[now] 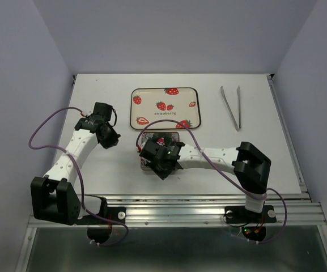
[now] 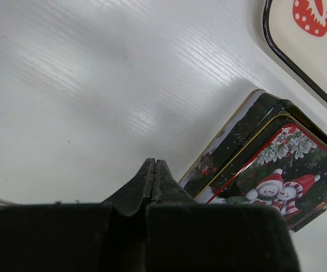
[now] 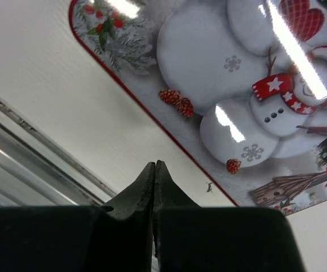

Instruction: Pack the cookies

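No cookies show in any view. A closed tin with a snowman lid [image 1: 168, 137] lies mid-table, mostly covered by my right gripper [image 1: 162, 160], which is shut and empty right above its near edge. In the right wrist view the shut gripper [image 3: 154, 165] hangs over the lid [image 3: 208, 56], which fills the upper right of the frame. My left gripper [image 1: 111, 136] is shut and empty over bare table, left of the tin. The left wrist view shows that gripper [image 2: 154, 164] with the tin [image 2: 265, 164] to its right.
A cream tray printed with strawberries [image 1: 164, 90] lies behind the tin with nothing on it; its black-rimmed corner shows in the left wrist view [image 2: 288, 65]. Metal tweezers [image 1: 231, 105] lie at the back right. The table's metal front rail [image 3: 33, 147] runs close in front of the right gripper.
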Action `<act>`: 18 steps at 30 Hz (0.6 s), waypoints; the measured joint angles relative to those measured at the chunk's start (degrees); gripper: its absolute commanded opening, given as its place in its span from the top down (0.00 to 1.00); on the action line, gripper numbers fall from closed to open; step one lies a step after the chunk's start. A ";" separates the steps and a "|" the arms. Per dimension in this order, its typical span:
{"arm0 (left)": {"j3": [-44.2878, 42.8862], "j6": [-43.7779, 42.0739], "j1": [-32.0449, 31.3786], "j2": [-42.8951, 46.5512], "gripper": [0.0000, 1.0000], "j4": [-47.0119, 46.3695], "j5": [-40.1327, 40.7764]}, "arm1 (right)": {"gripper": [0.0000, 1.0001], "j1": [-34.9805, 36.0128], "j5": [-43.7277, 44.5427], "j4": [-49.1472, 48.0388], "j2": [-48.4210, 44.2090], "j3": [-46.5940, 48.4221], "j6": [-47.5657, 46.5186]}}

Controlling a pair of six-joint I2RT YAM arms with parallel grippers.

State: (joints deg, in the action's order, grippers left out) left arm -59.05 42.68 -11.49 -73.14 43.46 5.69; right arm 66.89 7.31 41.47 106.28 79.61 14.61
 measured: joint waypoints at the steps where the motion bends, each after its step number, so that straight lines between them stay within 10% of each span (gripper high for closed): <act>1: 0.26 -0.07 0.04 0.07 0.98 -0.46 0.02 | 0.99 0.00 0.70 -0.72 0.28 -0.26 -0.33; 18: 2.73 -0.55 0.72 1.97 0.98 -2.12 0.20 | 0.97 0.00 12.37 -3.82 0.81 -0.92 -0.24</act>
State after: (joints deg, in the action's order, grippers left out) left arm -56.31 42.13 -10.76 -71.18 41.34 5.89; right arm 66.89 19.68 37.65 107.09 78.70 14.37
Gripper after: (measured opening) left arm 0.025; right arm 0.018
